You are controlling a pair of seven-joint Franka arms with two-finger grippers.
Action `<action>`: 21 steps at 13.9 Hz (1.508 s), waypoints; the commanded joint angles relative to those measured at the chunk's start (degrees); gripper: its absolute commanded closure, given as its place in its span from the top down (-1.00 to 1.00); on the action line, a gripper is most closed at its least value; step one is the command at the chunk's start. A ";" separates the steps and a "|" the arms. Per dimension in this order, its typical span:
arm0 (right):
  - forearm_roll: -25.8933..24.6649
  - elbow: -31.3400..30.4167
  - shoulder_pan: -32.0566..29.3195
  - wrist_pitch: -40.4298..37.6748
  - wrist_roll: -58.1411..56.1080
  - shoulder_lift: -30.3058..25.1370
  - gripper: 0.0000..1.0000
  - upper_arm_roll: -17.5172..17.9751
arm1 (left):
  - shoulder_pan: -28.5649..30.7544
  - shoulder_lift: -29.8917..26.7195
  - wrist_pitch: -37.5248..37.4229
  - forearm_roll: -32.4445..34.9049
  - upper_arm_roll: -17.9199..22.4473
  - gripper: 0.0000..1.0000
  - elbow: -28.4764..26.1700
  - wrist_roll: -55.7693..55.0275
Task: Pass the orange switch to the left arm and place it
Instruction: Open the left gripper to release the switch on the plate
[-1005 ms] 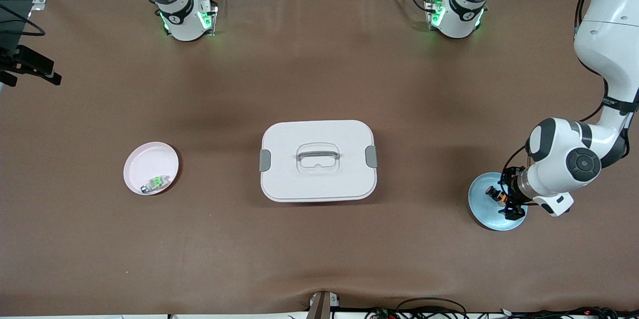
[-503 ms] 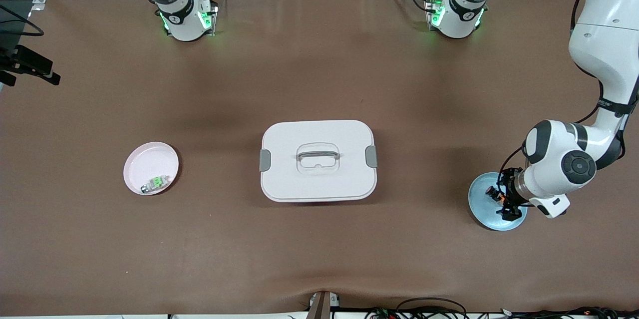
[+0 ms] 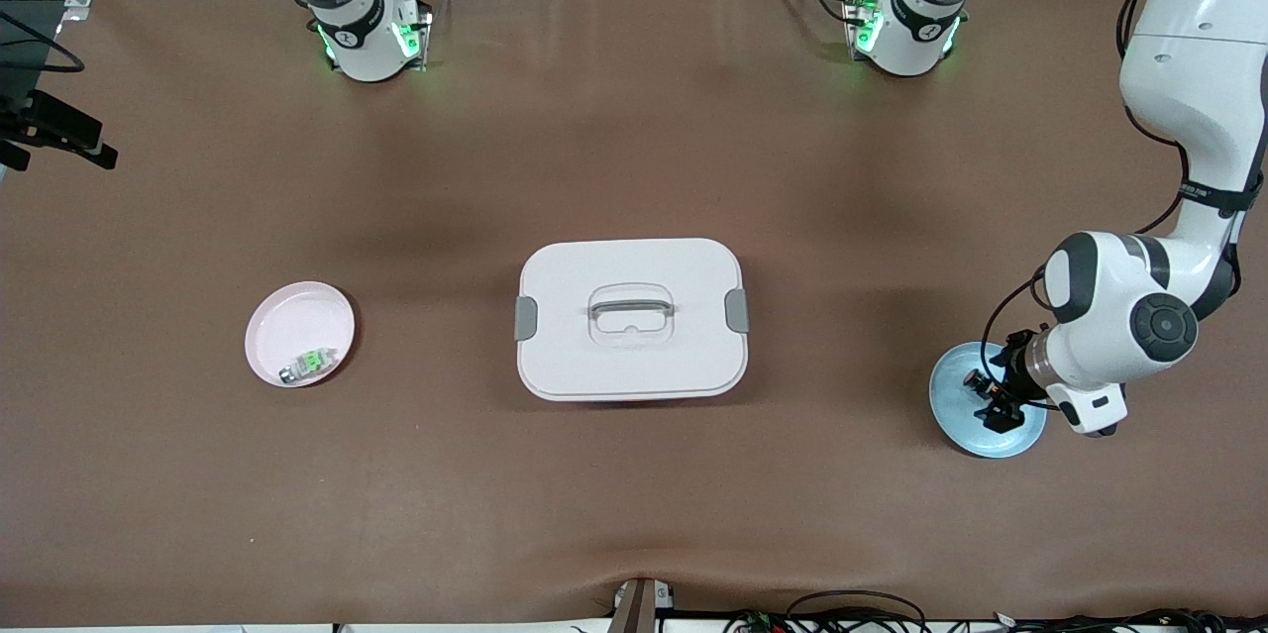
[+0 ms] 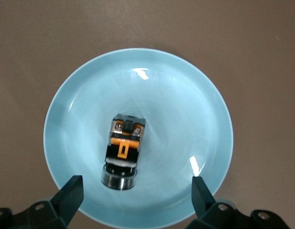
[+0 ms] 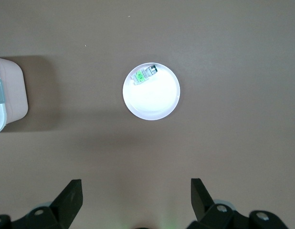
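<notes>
The orange switch (image 3: 977, 381) lies on its side in the light-blue plate (image 3: 956, 415) at the left arm's end of the table. In the left wrist view it is a black body with an orange part and a silver ring (image 4: 123, 150). My left gripper (image 3: 995, 402) hangs low over this plate, open, its fingers either side of the switch and not touching it (image 4: 136, 192). The white box (image 3: 631, 318) stands at the table's middle. My right gripper (image 5: 136, 193) is open and empty, high over the table at the right arm's end; it is at the left edge of the front view.
A pink plate (image 3: 299, 321) with a small clear-silver and green component (image 3: 308, 362) lies toward the right arm's end; both show in the right wrist view (image 5: 154, 98). The box's edge (image 5: 9, 95) shows there too. Black gear (image 3: 54, 133) sits at the table's edge.
The left arm's wrist and forearm have turned and its gripper has shifted slightly over the blue plate. The switch has not moved. The right arm's base has stayed still.
</notes>
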 commanded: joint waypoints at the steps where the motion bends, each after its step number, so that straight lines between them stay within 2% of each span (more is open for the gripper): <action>1: 0.51 -1.38 0.87 0.42 0.66 -1.52 1.00 -0.82 | -0.78 -5.24 -0.40 -2.44 1.23 1.00 -4.63 10.46; 6: 0.42 -1.29 0.70 0.33 0.57 -1.43 1.00 -0.82 | -0.69 -9.55 -0.66 -6.58 2.11 1.00 -8.85 36.65; 12: 0.43 -1.20 0.78 0.34 0.66 -1.35 1.00 -0.73 | -0.78 -13.95 -2.41 -9.65 2.11 1.00 -10.35 55.56; 16: 0.42 -1.20 0.78 0.16 0.57 -1.26 1.00 -0.73 | -1.48 -20.00 -6.88 -10.71 2.29 1.00 -10.26 58.14; 21: 0.42 -1.20 0.70 0.16 0.66 -1.26 1.00 -0.73 | -0.87 -30.19 -17.61 -10.01 1.85 1.00 -9.73 58.41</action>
